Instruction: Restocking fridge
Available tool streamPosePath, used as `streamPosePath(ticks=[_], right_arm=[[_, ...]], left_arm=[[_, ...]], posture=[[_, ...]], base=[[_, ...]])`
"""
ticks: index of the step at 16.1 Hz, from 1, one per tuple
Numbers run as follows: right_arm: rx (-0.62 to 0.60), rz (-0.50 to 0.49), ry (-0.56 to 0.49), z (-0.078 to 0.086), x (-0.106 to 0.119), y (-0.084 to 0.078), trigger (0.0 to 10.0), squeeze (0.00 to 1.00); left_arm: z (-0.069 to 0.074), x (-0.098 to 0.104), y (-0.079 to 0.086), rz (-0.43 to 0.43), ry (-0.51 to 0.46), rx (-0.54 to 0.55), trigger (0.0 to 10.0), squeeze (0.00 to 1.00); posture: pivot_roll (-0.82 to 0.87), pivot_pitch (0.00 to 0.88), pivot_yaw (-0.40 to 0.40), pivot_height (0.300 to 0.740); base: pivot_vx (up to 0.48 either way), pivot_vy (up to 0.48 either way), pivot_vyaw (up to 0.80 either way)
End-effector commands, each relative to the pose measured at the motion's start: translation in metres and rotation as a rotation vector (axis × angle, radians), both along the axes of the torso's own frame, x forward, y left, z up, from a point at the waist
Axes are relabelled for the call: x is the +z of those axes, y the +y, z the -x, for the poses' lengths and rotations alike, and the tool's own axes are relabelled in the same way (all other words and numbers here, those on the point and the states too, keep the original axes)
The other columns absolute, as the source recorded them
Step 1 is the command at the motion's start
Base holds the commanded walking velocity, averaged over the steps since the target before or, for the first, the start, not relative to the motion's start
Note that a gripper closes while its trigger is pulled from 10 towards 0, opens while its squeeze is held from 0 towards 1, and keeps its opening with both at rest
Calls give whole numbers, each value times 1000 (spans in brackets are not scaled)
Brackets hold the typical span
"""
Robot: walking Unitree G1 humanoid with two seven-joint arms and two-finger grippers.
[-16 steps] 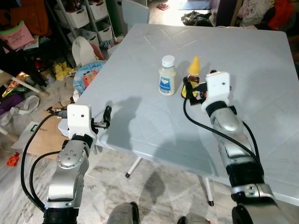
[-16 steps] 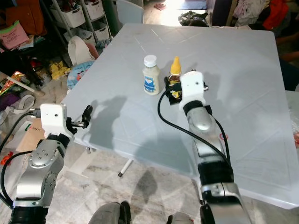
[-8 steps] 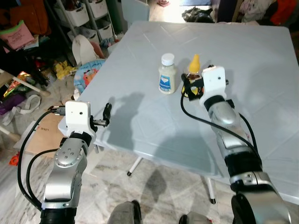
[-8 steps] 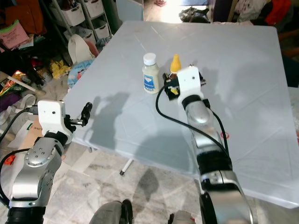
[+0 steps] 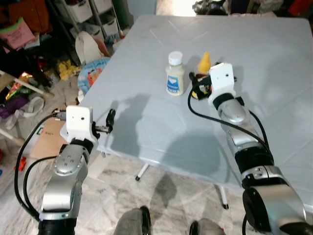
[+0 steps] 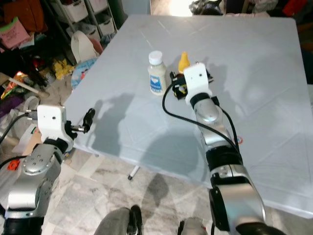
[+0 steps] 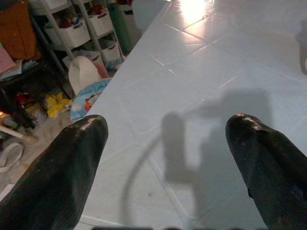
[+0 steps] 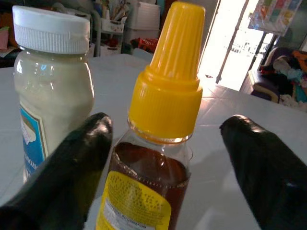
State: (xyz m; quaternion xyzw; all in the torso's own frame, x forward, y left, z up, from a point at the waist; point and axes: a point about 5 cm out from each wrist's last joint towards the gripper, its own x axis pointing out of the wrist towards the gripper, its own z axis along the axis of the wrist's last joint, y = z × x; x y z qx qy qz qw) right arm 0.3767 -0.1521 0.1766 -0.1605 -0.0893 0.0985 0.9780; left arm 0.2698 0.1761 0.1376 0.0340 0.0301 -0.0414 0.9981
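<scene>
On the pale table (image 5: 146, 132) stand a mayonnaise jar (image 5: 174, 73) with a white cap and a brown sauce bottle (image 5: 204, 62) with a yellow cone cap, side by side. My right gripper (image 5: 199, 84) is at the bottle, open. In the right wrist view its black fingers (image 8: 72, 177) stand on either side of the bottle (image 8: 163, 96), apart from it, with the jar (image 8: 50, 81) beside. My left gripper (image 5: 110, 120) is open at the table's near left edge, with nothing between its fingers (image 7: 72, 158).
Left of the table the floor holds clutter: a shelf rack with white bins (image 5: 98, 12), a white bag (image 5: 88, 49), a cardboard piece (image 5: 46, 139). A table leg (image 5: 143, 171) stands on the marble floor below the front edge.
My right gripper has edged closer to the yellow-capped bottle. The head view has shifted a little. The left arm holds its place.
</scene>
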Motion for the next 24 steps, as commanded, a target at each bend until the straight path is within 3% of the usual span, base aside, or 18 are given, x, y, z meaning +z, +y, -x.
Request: streamPosePath(ticks=[1,15,20,23,24], right_arm=[[32,15,-26,-2,7,8,0,0],[65,24,-82,1,6,14,0,0],[9,-20,-96,16,-3,6,0,0],[-36,-103,-132,36,0,3,78,0],[-34,-106,-137,43,1,3,1294,0]], left_arm=[[1,2,9,-14,2,25,10000,0],[1,-1,3,-4,14,16,10000,0],[-2,-5,-4,17,12,31,10000,0],[-7,-4,-10,5,16,67,10000,0],[-8,2,-12,21,-2,67,10000,0]], posture=[[114,145,145,740],[102,141,132,740],[76,107,104,740],[74,82,87,740],[68,81,81,740]], base=[[0,0,0],[0,0,0],[0,0,0],[0,0,0],[0,0,0]])
